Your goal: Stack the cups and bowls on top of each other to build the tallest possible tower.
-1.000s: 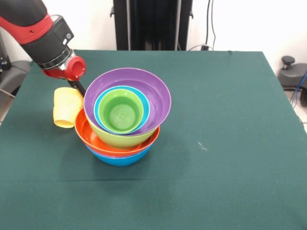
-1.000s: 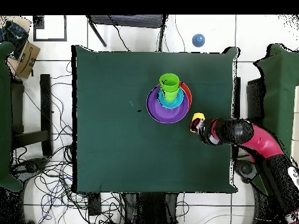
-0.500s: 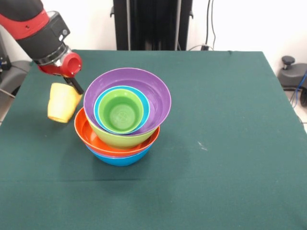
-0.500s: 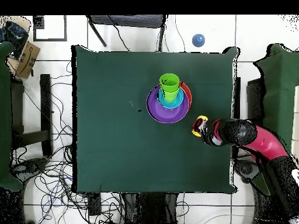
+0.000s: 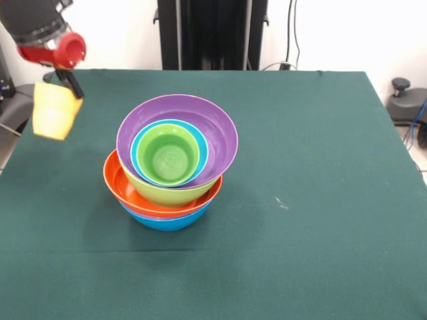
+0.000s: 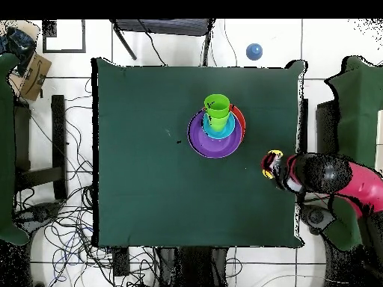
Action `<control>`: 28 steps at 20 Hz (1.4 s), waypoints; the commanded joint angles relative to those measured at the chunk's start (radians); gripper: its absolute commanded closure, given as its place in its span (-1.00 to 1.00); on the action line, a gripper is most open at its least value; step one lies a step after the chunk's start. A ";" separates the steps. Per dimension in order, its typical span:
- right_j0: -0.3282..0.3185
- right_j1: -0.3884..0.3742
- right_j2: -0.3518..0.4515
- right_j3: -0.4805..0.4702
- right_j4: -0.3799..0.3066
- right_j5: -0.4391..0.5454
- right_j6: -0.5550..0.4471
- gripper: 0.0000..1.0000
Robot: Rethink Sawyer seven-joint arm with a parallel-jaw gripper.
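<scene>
My gripper [image 5: 61, 83] is clamped on the pale yellow plastic cup [image 5: 53, 110], held above the green table [image 5: 320, 167], left of the multicoloured tower of nested bowls [image 5: 175, 160].

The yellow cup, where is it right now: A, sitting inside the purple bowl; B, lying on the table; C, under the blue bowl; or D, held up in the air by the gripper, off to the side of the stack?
D: the yellow cup hangs from the gripper, clear of the tower.
</scene>
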 commanded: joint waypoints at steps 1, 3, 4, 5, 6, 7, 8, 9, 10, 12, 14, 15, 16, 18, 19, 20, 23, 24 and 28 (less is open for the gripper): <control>0.041 -0.120 0.025 0.080 0.034 0.124 -0.155 1.00; 0.045 -0.147 0.032 0.085 0.054 0.131 -0.146 1.00; 0.051 -0.155 0.031 0.080 0.066 0.143 -0.140 1.00; 0.054 -0.164 0.031 0.082 0.074 0.148 -0.135 1.00; 0.060 -0.175 0.032 0.082 0.089 0.157 -0.125 1.00; 0.065 -0.182 0.031 0.082 0.102 0.175 -0.119 1.00; 0.070 -0.189 0.030 0.080 0.114 0.190 -0.116 1.00; 0.076 -0.195 0.027 0.079 0.121 0.199 -0.115 1.00; 0.082 -0.212 0.027 0.077 0.130 0.211 -0.114 1.00; 0.090 -0.238 0.029 0.072 0.138 0.218 -0.115 1.00; 0.099 -0.264 0.029 0.063 0.133 0.211 -0.120 1.00; 0.106 -0.278 0.026 0.054 0.140 0.238 -0.120 1.00; 0.110 -0.292 0.026 0.050 0.143 0.250 -0.122 1.00; 0.119 -0.311 0.024 0.032 0.147 0.285 -0.131 1.00; 0.124 -0.319 0.021 0.022 0.149 0.303 -0.134 1.00; 0.129 -0.321 0.019 0.010 0.148 0.315 -0.137 1.00; 0.135 -0.335 0.020 -0.001 0.156 0.335 -0.144 1.00; 0.139 -0.342 0.022 -0.003 0.160 0.339 -0.144 1.00; 0.163 -0.333 0.020 -0.037 0.163 0.350 -0.132 1.00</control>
